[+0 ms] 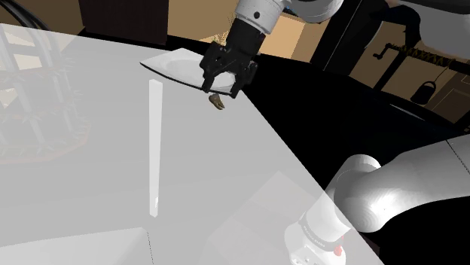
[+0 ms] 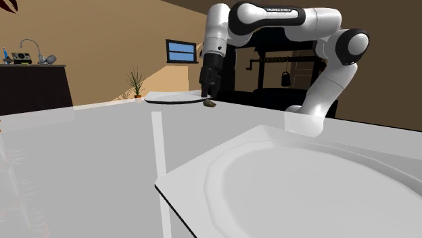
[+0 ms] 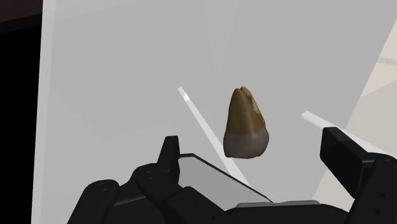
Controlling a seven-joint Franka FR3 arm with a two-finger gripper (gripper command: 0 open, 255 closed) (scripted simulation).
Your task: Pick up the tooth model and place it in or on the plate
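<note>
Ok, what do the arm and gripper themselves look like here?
Glossy white arm of rounded links with dark joints, small dark lettering on one link, a red dot near its base. The all-black gripper has two blocky jaws.

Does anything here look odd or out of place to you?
The tooth is oddly coloured, part brown and part grey, and lies on the table beside the plate, not on it. The open fingers flank it without touching.

Shoulder view looks down behind the arm (image 1: 407, 184); second faces it; both show the plate (image 1: 167, 65).
</note>
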